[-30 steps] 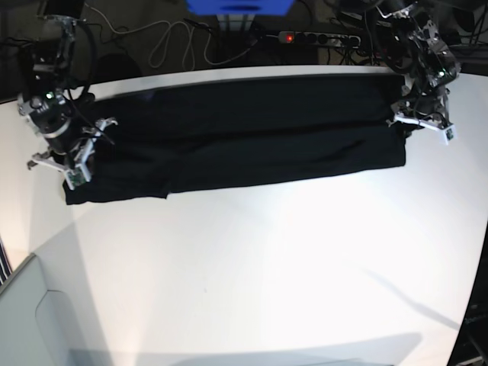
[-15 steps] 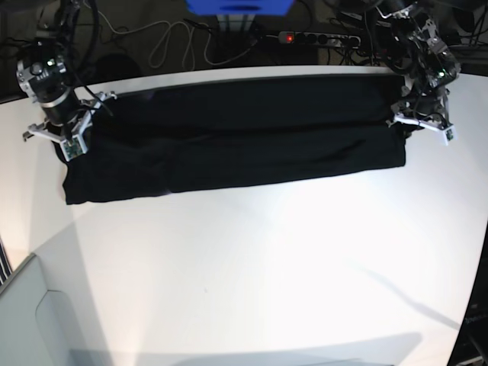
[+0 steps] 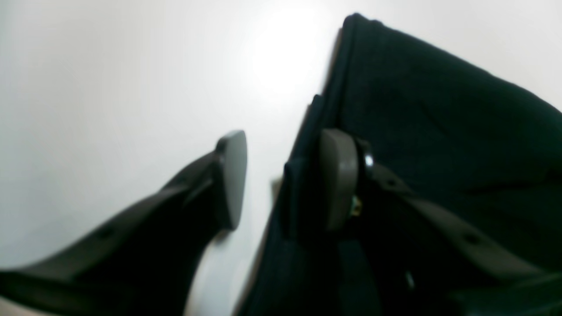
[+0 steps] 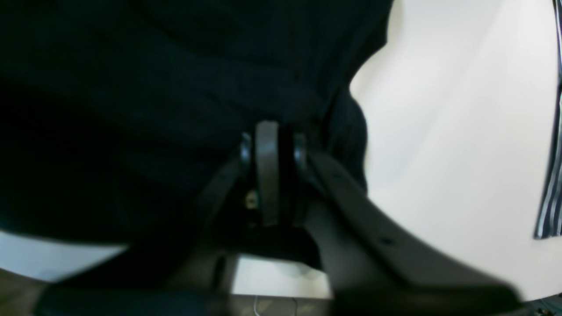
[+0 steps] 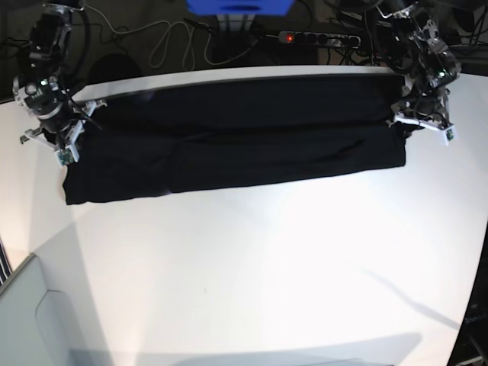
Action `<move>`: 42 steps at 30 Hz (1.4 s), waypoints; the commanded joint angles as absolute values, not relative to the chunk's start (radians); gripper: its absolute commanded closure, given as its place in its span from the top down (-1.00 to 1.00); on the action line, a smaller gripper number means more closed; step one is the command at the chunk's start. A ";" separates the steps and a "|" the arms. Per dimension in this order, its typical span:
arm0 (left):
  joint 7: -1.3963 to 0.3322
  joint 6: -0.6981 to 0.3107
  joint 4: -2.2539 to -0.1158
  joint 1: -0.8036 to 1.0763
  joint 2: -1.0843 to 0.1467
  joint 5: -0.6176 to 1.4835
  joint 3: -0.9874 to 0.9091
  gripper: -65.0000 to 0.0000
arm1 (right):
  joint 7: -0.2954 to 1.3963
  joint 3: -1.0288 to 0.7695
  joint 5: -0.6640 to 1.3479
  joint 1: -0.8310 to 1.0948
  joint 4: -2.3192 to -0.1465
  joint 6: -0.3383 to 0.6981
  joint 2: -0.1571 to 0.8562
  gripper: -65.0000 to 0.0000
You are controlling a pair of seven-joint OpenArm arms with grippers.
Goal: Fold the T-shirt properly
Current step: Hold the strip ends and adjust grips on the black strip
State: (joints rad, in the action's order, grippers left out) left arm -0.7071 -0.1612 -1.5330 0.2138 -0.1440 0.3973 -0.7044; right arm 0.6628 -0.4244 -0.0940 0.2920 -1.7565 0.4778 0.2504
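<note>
The black T-shirt (image 5: 244, 137) lies as a long folded band across the far part of the white table (image 5: 267, 267), plain side up. My left gripper (image 5: 419, 125) is at its right end. In the left wrist view my left gripper (image 3: 284, 180) is open, with the shirt's (image 3: 439, 109) edge between the jaws and one pad (image 3: 338, 175) over the cloth. My right gripper (image 5: 64, 146) is at the shirt's far left end. In the right wrist view my right gripper (image 4: 274, 171) has its fingers pressed together on the dark cloth (image 4: 175, 66).
Beyond the table's far edge are a power strip (image 5: 320, 36), loose cables (image 5: 164, 42) and a blue object (image 5: 240, 6). A grey surface (image 5: 23, 320) is at the front left corner. The table's left edge (image 4: 549, 175) shows a striped strip.
My right arm has moved from the shirt's front left part back and left to its far left end. The left arm has not moved, but the shirt's left part has shifted a little.
</note>
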 commanded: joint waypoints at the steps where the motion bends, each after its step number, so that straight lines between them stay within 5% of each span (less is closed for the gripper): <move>1: -0.705 -0.157 -1.543 0.216 -0.154 0.398 -0.710 -0.20 | 0.644 -0.430 -0.088 0.303 -1.771 0.490 0.266 -0.71; 7: -0.708 -0.157 -1.547 0.216 -0.154 0.398 -0.710 -0.20 | 0.647 -0.438 -0.088 0.323 -1.781 0.490 0.268 -0.12; 11: -0.711 -0.157 -1.552 0.217 -0.154 0.398 -0.710 -0.20 | 0.647 -0.538 -0.082 0.323 -1.839 0.490 0.228 0.11; 22: -0.716 -0.157 -1.618 0.217 -0.157 0.400 -0.710 -0.18 | 0.638 -0.426 -0.087 0.317 -1.813 0.490 0.183 0.14; 28: -0.717 -0.157 -1.719 0.249 -0.148 0.400 -0.710 0.11 | 0.636 -0.387 -0.085 0.282 -1.684 0.490 0.183 0.13; 33: -0.717 -0.157 -1.756 0.286 -0.147 0.403 -0.710 0.13 | 0.634 -0.386 -0.085 0.280 -1.673 0.490 0.186 0.13; 42: -0.716 -0.157 -1.684 0.360 -0.154 0.618 -0.711 0.13 | 0.634 -0.381 -0.085 0.282 -1.675 0.490 0.186 0.12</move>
